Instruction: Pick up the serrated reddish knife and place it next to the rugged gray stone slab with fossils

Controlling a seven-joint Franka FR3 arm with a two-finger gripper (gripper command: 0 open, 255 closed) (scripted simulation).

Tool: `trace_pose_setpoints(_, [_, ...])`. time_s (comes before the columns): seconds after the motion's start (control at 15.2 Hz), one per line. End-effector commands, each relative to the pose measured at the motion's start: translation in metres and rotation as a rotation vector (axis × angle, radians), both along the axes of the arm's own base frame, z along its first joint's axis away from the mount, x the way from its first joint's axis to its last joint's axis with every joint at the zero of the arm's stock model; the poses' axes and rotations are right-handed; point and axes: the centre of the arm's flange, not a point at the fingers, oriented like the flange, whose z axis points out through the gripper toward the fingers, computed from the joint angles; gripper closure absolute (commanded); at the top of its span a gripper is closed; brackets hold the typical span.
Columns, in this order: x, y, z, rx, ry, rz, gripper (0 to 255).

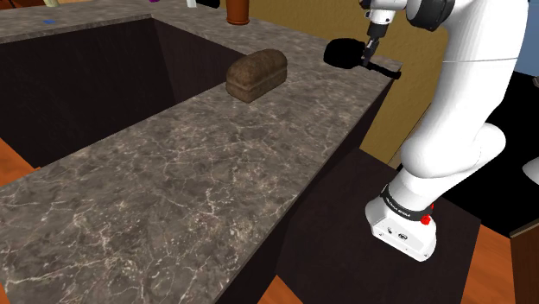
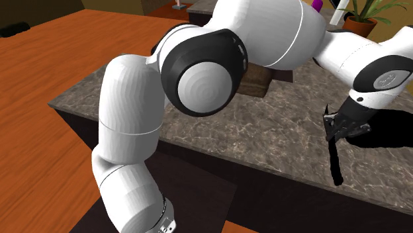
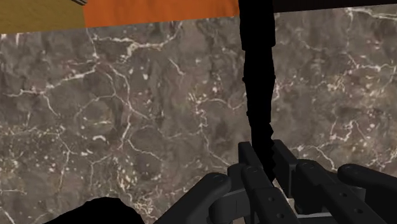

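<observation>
Dark veined counter [image 1: 216,173] stands on orange wood floor [image 2: 53,59], ochre wall [image 1: 298,22] beyond.

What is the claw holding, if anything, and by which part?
A long black serrated knife; the claw clasps it by the jagged blade, the handle pointing away.

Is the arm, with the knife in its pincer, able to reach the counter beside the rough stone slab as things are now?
Probably yes. The pincer clasps the black knife above the marbled counter, and bare counter lies between it and the slab.
</observation>
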Motion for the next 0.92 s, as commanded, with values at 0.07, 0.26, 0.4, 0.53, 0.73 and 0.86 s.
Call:
trace_pose_setpoints(0.07, [0.000, 0.001, -0.016, 0.000, 0.000, 0.000, 255])
trace_pose_setpoints(0.26, [0.000, 0.001, -0.032, 0.000, 0.000, 0.000, 255])
trace_pose_setpoints(0.4, [0.000, 0.001, -0.043, 0.000, 0.000, 0.000, 255])
trace_pose_setpoints(0.53, [0.000, 0.001, -0.053, 0.000, 0.000, 0.000, 255])
trace_pose_setpoints(0.73, [0.000, 0.001, -0.069, 0.000, 0.000, 0.000, 255])
trace_pose_setpoints(0.86, [0.000, 0.001, -0.077, 0.000, 0.000, 0.000, 255])
